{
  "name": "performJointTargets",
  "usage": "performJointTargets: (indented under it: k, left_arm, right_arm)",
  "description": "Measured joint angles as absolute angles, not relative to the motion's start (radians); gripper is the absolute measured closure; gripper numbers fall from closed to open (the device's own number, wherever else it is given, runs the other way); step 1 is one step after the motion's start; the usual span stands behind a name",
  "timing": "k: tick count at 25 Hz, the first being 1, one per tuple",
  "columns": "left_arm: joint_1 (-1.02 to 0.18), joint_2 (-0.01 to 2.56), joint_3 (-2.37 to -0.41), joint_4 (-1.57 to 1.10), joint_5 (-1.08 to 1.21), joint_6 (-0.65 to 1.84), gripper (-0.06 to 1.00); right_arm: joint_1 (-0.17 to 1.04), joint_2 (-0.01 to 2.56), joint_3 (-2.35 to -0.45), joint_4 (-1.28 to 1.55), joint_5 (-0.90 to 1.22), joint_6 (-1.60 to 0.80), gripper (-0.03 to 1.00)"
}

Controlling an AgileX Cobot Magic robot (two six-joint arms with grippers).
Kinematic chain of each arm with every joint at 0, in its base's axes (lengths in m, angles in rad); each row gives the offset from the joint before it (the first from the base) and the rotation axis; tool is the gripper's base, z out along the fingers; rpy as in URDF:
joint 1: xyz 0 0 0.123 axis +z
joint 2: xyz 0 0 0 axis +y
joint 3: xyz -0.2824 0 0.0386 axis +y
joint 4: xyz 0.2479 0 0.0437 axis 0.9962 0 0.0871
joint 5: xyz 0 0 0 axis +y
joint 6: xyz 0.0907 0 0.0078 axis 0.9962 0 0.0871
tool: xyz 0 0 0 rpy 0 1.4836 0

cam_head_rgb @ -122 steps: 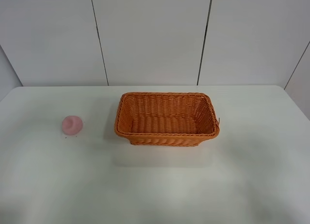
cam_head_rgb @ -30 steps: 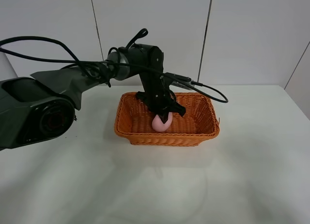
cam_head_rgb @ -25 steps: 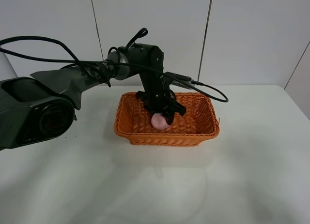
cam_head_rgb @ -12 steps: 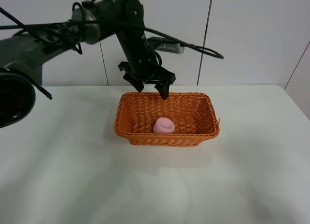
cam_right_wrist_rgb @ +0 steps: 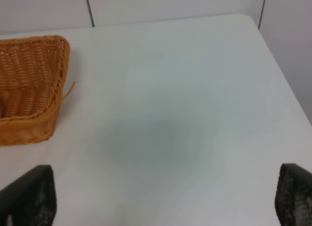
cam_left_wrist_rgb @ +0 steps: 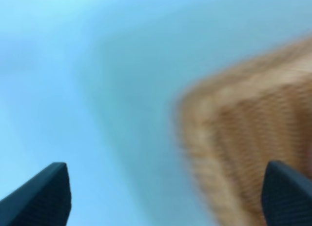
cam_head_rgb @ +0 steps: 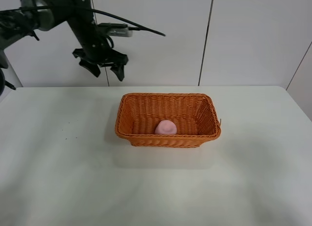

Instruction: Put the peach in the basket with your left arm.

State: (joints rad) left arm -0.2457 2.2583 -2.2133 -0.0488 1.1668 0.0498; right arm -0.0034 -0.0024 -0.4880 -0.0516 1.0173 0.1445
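The pale-pink peach (cam_head_rgb: 165, 127) lies on the floor of the orange wicker basket (cam_head_rgb: 168, 137), in the middle of the white table. My left gripper (cam_head_rgb: 104, 70) is open and empty, high in the air to the upper left of the basket, in front of the back wall. Its wrist view is blurred and shows the two dark fingertips (cam_left_wrist_rgb: 43, 197) wide apart, with a corner of the basket (cam_left_wrist_rgb: 243, 153) below. My right gripper (cam_right_wrist_rgb: 163, 199) is open and empty over bare table, with the basket's end (cam_right_wrist_rgb: 29, 89) off to one side.
The white table (cam_head_rgb: 58, 177) spreads around the basket. A panelled white wall (cam_head_rgb: 243, 35) stands behind it. The left arm's black cable (cam_head_rgb: 141, 28) trails in the air above the basket's back left corner. A table corner (cam_right_wrist_rgb: 248, 21) shows in the right wrist view.
My left gripper let go of the peach in the basket, rose, and has swung up and to the left, away from the basket. The peach stays where it was dropped.
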Motion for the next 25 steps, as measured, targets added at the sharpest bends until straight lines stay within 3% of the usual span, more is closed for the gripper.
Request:
performJointTargets:
  k: [9,18,25]
  left_arm:
    - [0.001,2.257,-2.209,-0.047,1.167,0.065,0.07]
    - [0.016,2.150,-2.066,-0.087,1.170,0.069,0.07]
    - [0.015,1.859,-1.821,-0.091,1.170,0.069,0.07]
  right_arm:
    - [-0.003,-0.002,-0.488,-0.052,1.017,0.144,0.27]
    - [-0.003,-0.002,-0.488,-0.052,1.017,0.144,0.27]
    - [-0.003,-0.002,-0.488,-0.052,1.017,0.144,0.27]
